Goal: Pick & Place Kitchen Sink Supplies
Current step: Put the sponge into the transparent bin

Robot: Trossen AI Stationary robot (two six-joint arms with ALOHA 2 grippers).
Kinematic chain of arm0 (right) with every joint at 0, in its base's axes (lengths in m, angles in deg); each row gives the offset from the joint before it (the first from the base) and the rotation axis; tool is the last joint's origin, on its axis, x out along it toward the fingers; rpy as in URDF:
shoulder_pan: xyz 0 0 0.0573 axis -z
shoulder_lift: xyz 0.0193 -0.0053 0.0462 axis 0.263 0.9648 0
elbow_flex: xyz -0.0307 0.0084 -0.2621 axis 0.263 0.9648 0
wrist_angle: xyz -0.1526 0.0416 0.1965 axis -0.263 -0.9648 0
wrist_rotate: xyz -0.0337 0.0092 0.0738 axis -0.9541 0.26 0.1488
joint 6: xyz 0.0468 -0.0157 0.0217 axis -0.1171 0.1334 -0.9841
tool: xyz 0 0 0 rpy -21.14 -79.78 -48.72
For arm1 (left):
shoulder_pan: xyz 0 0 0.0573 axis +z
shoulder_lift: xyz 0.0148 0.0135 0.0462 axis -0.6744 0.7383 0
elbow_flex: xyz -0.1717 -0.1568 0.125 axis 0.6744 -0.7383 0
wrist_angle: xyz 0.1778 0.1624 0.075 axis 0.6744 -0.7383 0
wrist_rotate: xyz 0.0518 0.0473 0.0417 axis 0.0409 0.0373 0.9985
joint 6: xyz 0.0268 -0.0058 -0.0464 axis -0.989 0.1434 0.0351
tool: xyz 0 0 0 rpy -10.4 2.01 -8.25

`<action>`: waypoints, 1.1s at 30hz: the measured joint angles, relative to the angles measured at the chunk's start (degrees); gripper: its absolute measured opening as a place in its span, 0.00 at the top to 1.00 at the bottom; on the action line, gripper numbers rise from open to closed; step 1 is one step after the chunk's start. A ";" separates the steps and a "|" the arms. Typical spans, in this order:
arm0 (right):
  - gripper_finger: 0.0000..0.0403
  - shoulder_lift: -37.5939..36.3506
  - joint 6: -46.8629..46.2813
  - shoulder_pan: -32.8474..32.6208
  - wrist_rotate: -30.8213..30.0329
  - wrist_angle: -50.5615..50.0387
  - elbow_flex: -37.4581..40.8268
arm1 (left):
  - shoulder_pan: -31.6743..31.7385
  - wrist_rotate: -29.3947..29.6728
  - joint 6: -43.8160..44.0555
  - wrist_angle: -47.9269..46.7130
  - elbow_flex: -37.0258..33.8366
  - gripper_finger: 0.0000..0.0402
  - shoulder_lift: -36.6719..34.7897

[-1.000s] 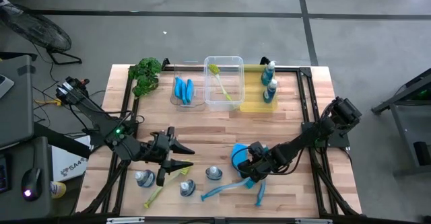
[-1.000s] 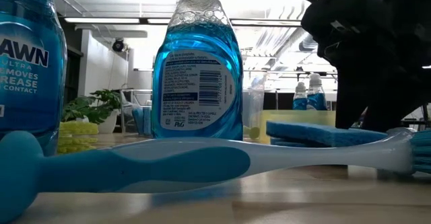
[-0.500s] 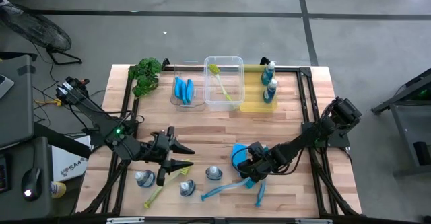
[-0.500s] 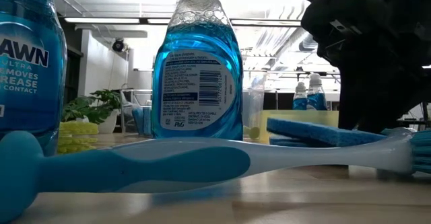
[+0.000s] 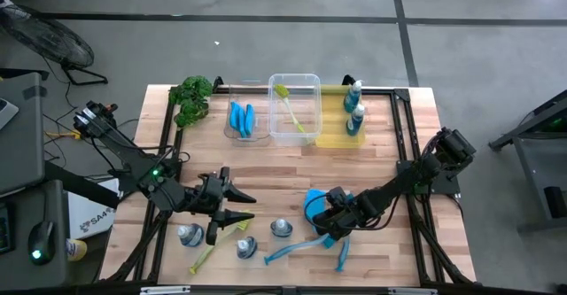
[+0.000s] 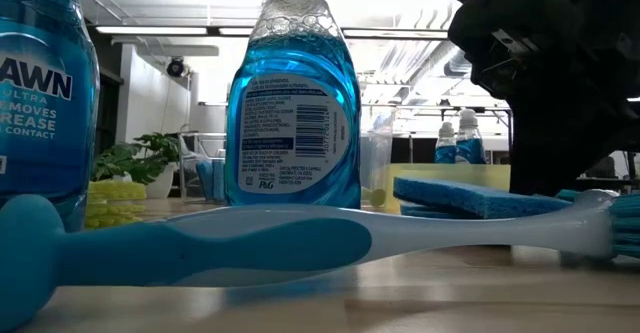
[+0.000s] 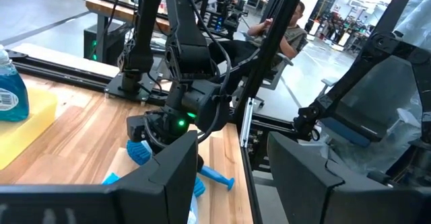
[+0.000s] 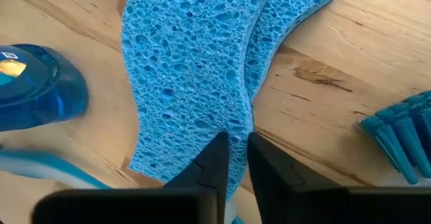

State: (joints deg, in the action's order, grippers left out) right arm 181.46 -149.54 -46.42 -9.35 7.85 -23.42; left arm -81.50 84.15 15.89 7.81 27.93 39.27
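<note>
Wood surface (image 5: pixel 283 166) on grey concrete floor (image 5: pixel 266 47); right hand (image 8: pixel 232 158) pinches blue sponge (image 8: pixel 188 69) near front edge; left hand (image 5: pixel 237 205) open, empty.

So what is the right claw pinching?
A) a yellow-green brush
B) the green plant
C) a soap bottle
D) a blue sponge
D: in the right wrist view the right claw has its two dark fingers nearly together on the edge of a blue sponge lying on the wooden table.

floor (image 5: pixel 266 47): grey concrete | table (image 5: pixel 283 166): wood | ceiling lights (image 6: pixel 150 30): on
</note>
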 joint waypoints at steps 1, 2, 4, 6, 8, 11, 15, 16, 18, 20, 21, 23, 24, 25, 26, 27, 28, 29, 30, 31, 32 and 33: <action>0.91 0.00 0.32 0.00 0.22 0.00 0.00 | 0.01 0.00 0.00 0.00 0.00 0.56 0.01; 0.93 0.00 0.53 0.02 0.48 -0.01 0.00 | 0.00 0.00 0.00 0.02 0.00 0.56 0.00; 0.97 0.00 0.96 0.02 0.68 0.04 0.00 | 0.01 0.01 0.01 0.01 0.00 0.56 0.00; 0.99 0.00 1.30 0.02 1.17 0.35 0.00 | 0.01 0.02 0.02 0.02 0.00 0.56 -0.01; 0.99 0.00 1.31 0.02 1.41 0.42 0.00 | 0.01 0.04 0.02 0.04 0.00 0.56 0.01; 1.00 -0.06 1.31 0.02 1.56 0.42 0.00 | 0.07 0.04 0.02 0.04 0.00 0.56 0.01; 1.00 -0.53 1.35 0.02 1.56 0.65 0.00 | 0.09 0.06 0.02 0.04 0.00 0.56 0.01; 1.00 -0.76 1.46 0.02 1.55 0.77 0.00 | 0.07 0.07 0.02 0.04 0.00 0.56 0.01; 1.00 -1.65 1.71 0.02 1.22 0.81 0.00 | 0.07 0.07 0.04 0.07 0.00 0.56 0.01; 1.00 -2.86 2.56 0.02 0.30 0.78 0.00 | 0.09 0.07 0.05 0.09 0.00 0.56 0.01; 1.00 -3.51 2.95 0.02 -0.15 0.76 0.00 | 0.09 0.07 0.17 0.09 0.00 0.56 -0.01; 1.00 -5.04 3.89 0.02 -1.14 0.43 0.00 | 0.08 0.07 0.42 0.09 0.00 0.56 0.00; 1.00 -5.82 4.26 0.02 -1.67 0.37 0.00 | 0.08 0.09 0.44 0.09 0.00 0.56 0.01; 1.00 -6.63 4.84 0.02 -2.32 0.33 0.00 | 0.09 0.09 0.44 0.09 0.00 0.56 -0.01; 1.00 -7.38 5.59 0.02 -2.95 0.31 0.00 | 0.09 0.13 0.44 0.11 0.00 0.56 0.01; 1.00 -8.16 6.17 0.02 -3.51 0.14 0.00 | 0.09 0.15 0.44 0.09 0.00 0.56 0.00; 1.00 -8.97 6.84 0.02 -4.01 -0.25 0.00 | 0.07 0.17 0.44 0.09 0.00 0.56 -0.01; 1.00 -9.76 7.37 0.02 -4.51 -0.73 0.00 | 0.07 0.23 0.46 0.09 0.00 0.56 0.01; 1.00 -10.63 7.96 0.02 -5.30 -1.36 0.00 | 0.07 0.43 0.46 0.10 0.00 0.56 0.00; 1.00 -11.40 8.52 0.02 -6.20 -1.91 0.00 | 0.07 1.00 0.48 0.09 0.00 0.56 0.00; 1.00 -12.23 9.20 0.02 -7.17 -2.53 0.00 | 0.07 1.77 0.49 0.09 0.00 0.56 -0.01; 1.00 -13.04 9.89 0.02 -8.18 -3.09 0.00 | 0.07 2.73 0.58 0.20 0.00 0.56 0.01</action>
State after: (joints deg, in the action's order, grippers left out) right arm 168.43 -139.66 -46.40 -17.52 4.76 -23.42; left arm -81.44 86.88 16.47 8.01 27.93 39.28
